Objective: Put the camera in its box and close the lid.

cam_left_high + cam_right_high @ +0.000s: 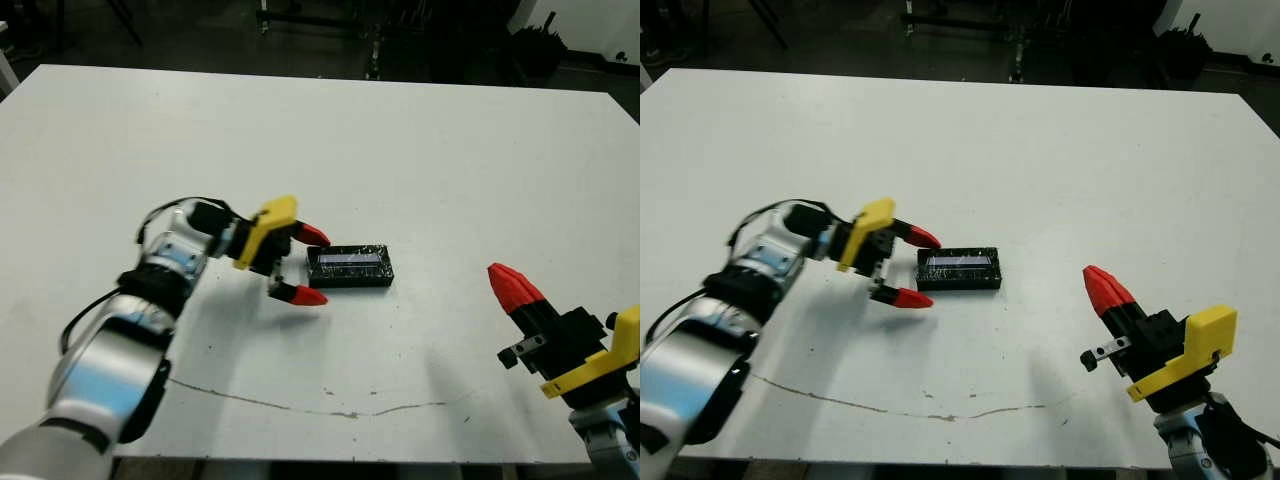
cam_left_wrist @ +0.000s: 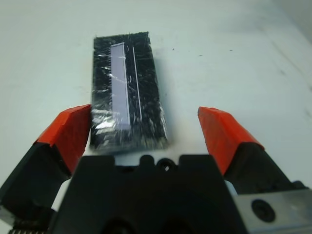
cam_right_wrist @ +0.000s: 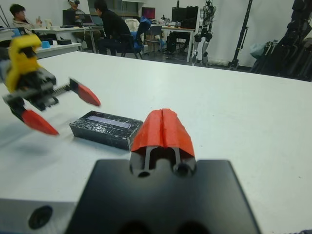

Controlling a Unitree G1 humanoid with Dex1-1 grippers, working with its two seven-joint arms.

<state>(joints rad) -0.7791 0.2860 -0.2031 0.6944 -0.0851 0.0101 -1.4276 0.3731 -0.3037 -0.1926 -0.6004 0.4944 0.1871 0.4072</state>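
Closest to me in the head view is my right claw [image 1: 512, 284], hanging above the near right part of the white table [image 1: 420, 140] with its two red tips pressed together into a single point, clenched on nothing. From its wrist view I see the same pinched wedge of red aimed toward the box [image 3: 106, 128], which lies well apart from it on the table. I see the box [image 1: 349, 266] near the middle of the table as a small black oblong, wrapped in something glossy that catches silvery glints, with a pale bluish strip [image 1: 349, 260] running along its top face; I cannot tell from these views whether that top surface is the lid sitting on the box or the camera lying inside it. My left claw [image 1: 304, 264] sits just beside the box's left short end, released, one red finger above that end's far corner and the other off its near corner, neither touching it as far as I can see. A thin dark crack or scratch [image 1: 330, 407] runs across the table's near edge. People [image 3: 108, 24] sit at desks beyond the table in the right wrist view
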